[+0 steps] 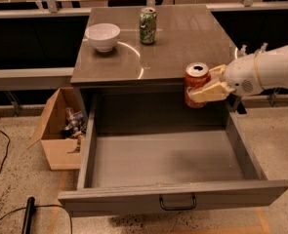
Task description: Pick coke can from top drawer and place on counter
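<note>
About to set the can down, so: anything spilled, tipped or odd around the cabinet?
Nothing stands out. The gripper holds the coke can upright at the counter's front edge, above the open top drawer. The green can and white bowl stand upright on the counter, no spill visible.

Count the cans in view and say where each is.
2. The coke can is in the gripper, over the top drawer by the counter edge; the green can stands on the counter. The cardboard box may hide others.
</note>
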`<control>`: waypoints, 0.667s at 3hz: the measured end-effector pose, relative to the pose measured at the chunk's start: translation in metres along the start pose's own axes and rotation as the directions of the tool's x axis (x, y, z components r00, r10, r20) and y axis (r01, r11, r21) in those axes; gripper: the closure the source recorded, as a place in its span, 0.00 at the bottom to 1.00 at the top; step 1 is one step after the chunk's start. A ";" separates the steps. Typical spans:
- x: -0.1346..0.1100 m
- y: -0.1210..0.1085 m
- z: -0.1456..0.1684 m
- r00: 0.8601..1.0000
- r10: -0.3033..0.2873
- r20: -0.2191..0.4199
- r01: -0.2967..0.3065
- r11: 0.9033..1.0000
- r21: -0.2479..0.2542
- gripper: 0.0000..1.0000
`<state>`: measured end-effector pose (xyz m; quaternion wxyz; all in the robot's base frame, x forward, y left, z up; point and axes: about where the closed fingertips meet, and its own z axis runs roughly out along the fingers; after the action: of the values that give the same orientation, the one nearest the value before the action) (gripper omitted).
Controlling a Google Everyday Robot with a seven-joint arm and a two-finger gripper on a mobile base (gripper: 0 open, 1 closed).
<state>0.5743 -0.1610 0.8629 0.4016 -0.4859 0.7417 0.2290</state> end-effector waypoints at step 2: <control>-0.058 -0.049 -0.018 0.998 -0.057 -0.036 0.057 0.998 -0.005 1.00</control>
<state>0.6235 -0.1640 0.9232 0.3936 -0.5117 0.7342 0.2104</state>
